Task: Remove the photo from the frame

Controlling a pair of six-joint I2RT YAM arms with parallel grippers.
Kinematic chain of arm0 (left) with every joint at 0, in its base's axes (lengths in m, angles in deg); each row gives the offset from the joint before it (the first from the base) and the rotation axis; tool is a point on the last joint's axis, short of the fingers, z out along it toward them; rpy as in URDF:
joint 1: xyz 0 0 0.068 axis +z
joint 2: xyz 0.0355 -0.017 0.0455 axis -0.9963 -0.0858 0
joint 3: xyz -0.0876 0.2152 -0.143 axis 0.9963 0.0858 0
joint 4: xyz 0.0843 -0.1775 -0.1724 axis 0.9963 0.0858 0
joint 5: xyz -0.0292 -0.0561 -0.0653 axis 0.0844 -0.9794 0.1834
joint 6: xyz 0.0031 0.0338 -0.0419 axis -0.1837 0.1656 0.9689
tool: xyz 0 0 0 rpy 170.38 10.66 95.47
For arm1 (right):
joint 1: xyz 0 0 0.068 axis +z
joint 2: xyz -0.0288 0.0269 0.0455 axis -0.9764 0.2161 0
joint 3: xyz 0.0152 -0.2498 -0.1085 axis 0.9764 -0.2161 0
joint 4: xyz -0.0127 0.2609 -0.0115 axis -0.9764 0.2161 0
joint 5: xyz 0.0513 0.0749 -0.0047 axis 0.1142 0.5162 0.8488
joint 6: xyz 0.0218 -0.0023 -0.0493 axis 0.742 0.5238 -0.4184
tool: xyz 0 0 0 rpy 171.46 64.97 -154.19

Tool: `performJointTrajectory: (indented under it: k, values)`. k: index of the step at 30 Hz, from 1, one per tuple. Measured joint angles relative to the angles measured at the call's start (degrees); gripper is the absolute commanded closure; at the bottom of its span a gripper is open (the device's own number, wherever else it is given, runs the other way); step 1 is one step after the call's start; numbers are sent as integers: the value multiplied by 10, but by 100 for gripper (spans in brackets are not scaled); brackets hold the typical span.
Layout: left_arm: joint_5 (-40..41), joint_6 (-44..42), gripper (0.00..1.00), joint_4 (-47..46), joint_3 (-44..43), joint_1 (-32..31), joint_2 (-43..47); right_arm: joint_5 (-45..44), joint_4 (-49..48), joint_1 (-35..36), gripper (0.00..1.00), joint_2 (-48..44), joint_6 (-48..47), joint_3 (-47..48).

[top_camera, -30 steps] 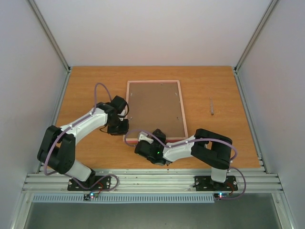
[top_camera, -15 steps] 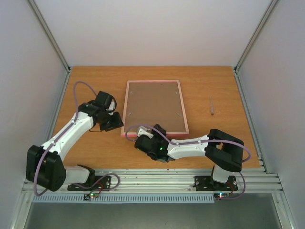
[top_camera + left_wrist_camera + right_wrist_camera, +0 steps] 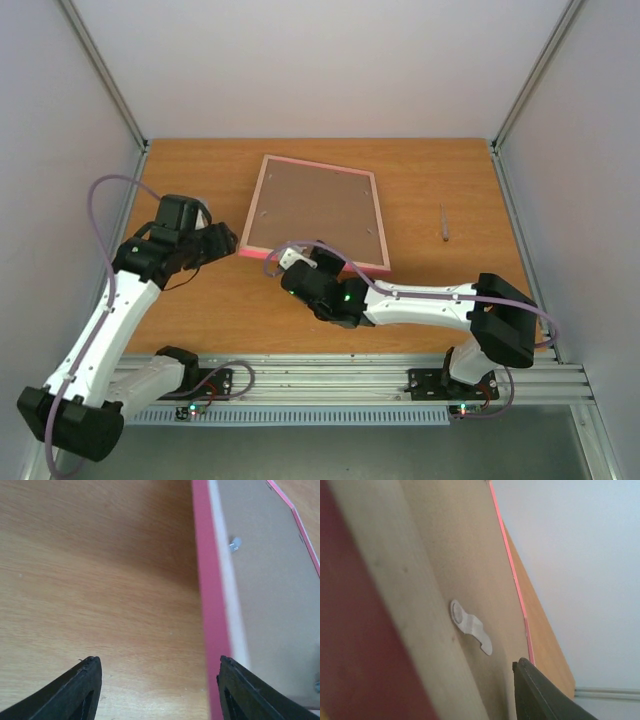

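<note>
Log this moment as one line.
frame: back board up | photo: not visible | left gripper: open, beside frame's left edge | right gripper: at frame's near edge, grip unclear

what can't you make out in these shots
photo: hidden in all views; the frame shows only its brown back.
right fingers: only one shows in the wrist view, cut by the bottom edge; in the top view the wrist covers them, so any grip is unclear.
thin object, top view: too small to identify.
</note>
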Motion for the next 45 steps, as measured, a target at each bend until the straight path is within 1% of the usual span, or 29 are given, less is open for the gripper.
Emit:
performJointTrajectory:
  k: [4,10,15,18,22,26,32,41,45]
  values:
    - [27,2,36,9,1,0,33,15,-13,-10,99,-17,12,8]
    - [51,14,36,19,14,0,72,54,-25,-23,99,-43,70,-1]
    - [55,23,36,23,23,0,83,77,-87,-40,99,-102,129,-51]
    - [56,28,36,24,27,0,83,81,-141,-52,99,-119,167,-81]
    - [56,30,36,23,33,0,84,78,-198,-58,99,-117,204,-112]
    - [55,30,36,22,43,0,85,80,-240,-60,99,-95,232,-124]
    - [50,30,36,22,57,0,85,96,-312,-61,99,-71,252,-138]
    - [47,30,36,16,63,0,83,184,-375,-64,99,-64,305,-139]
    - [37,34,36,2,73,0,75,219,-399,-64,99,-64,346,-140]
